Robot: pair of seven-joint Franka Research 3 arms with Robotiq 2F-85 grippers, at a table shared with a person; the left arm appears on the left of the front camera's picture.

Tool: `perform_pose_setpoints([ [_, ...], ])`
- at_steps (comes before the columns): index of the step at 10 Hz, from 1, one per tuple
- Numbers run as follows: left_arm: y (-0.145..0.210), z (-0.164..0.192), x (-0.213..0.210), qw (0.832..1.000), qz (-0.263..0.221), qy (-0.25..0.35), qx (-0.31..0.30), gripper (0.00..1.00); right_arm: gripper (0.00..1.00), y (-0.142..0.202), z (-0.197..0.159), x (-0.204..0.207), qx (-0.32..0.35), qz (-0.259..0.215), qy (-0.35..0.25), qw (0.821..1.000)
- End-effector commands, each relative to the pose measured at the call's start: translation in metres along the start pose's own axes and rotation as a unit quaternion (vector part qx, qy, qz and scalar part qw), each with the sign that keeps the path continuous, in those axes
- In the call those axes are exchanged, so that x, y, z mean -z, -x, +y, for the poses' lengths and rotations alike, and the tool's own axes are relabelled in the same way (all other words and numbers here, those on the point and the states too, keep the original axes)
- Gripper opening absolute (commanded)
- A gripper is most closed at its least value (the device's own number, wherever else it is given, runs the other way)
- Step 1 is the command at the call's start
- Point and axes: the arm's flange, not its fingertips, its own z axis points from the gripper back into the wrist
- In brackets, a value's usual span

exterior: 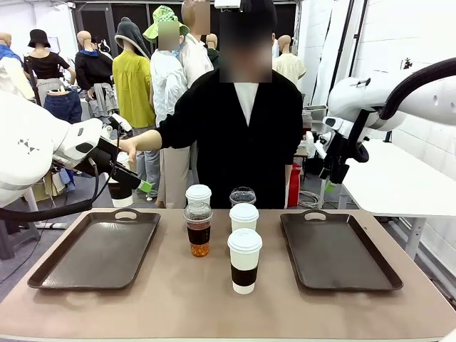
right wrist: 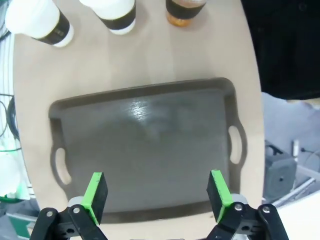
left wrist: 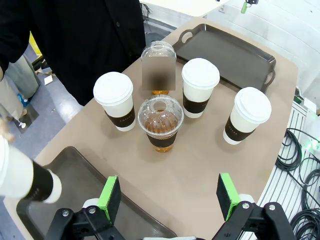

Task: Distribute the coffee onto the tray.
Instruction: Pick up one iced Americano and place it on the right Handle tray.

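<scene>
Front: five cups [exterior: 244, 260] are standing mid-surface [exterior: 214, 306], between the left tray [exterior: 71, 267] and the right tray [exterior: 335, 253]. A sixth cup [exterior: 121, 192] is held up just beyond the left tray's far edge, just under the left tool [exterior: 127, 178]. A hand [exterior: 132, 142] is holding it. The right tool [exterior: 335, 171] is hanging over the right tray's far side.

Left wrist: the pads are standing apart, gripping nothing. The five upright cups are lying ahead, the sixth off to the left.

Right wrist: the jaws are gaping over a bare tray, with the cups standing beyond it.
</scene>
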Motion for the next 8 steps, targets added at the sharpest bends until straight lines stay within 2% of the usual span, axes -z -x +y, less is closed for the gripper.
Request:
perform_pose_setpoints([
  [1,0.0009,0.0007,-0.0014,1.0,0.001,0.003,-0.002,1.0,1.0,0.0011,-0.007,0.0019,-0.014,0.014,-0.008,1.0],
  [8,0.0009,0.0007,-0.0014,1.0,0.001,0.003,-0.002,1.0,1.0,0.0004,-0.0018,0.0061,-0.001,0.003,-0.005,1.0],
])
